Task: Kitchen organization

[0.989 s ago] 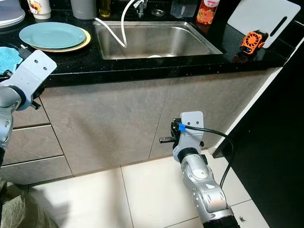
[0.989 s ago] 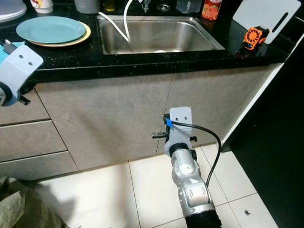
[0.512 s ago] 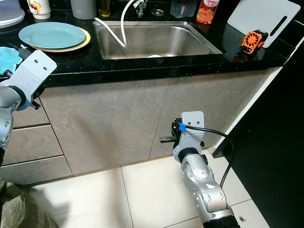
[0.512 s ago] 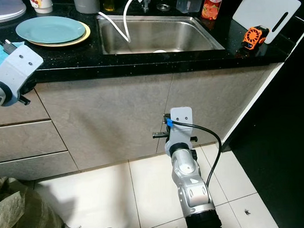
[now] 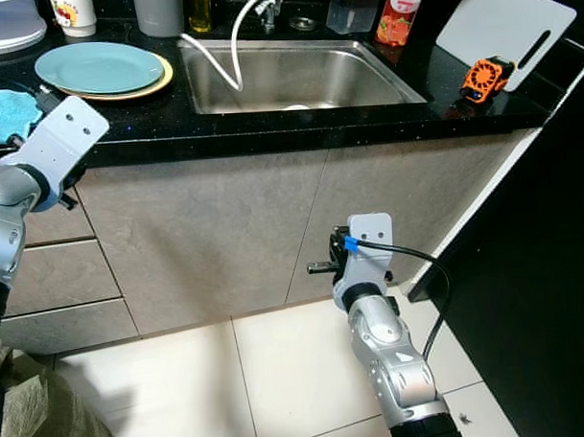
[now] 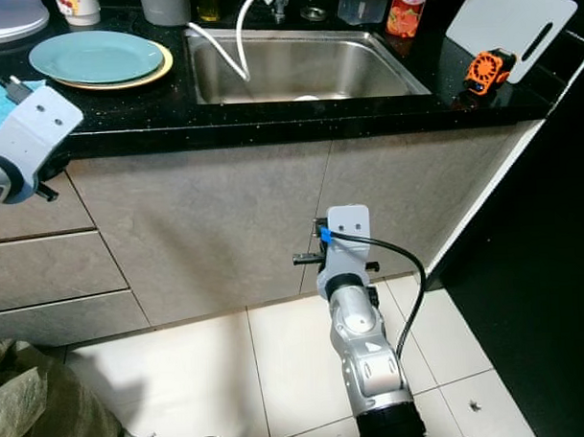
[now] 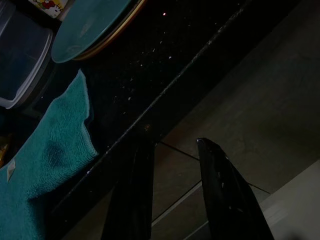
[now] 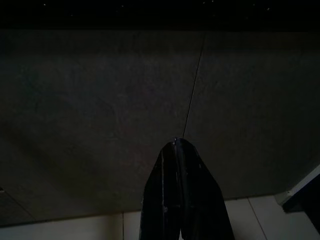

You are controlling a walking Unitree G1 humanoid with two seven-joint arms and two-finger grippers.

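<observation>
On the black counter (image 5: 270,133) a teal plate (image 5: 100,67) lies on a yellow plate, and a teal cloth (image 5: 2,112) lies at the far left edge. My left gripper (image 7: 174,143) hovers at the counter's front edge just right of the cloth (image 7: 45,165), open, with nothing between its fingers. My right gripper (image 8: 175,144) hangs low in front of the grey cabinet doors (image 5: 225,230) below the sink (image 5: 297,74). It is shut and holds nothing, and its tip (image 5: 318,267) points at the door seam.
A white hose (image 5: 230,48) droops into the sink. A white cutting board (image 5: 506,24), an orange gadget (image 5: 485,77) and a red bottle (image 5: 392,14) stand to the right. Drawers (image 5: 64,274) are at left, a dark panel (image 5: 543,267) at right, a sack (image 5: 30,419) on the tiled floor.
</observation>
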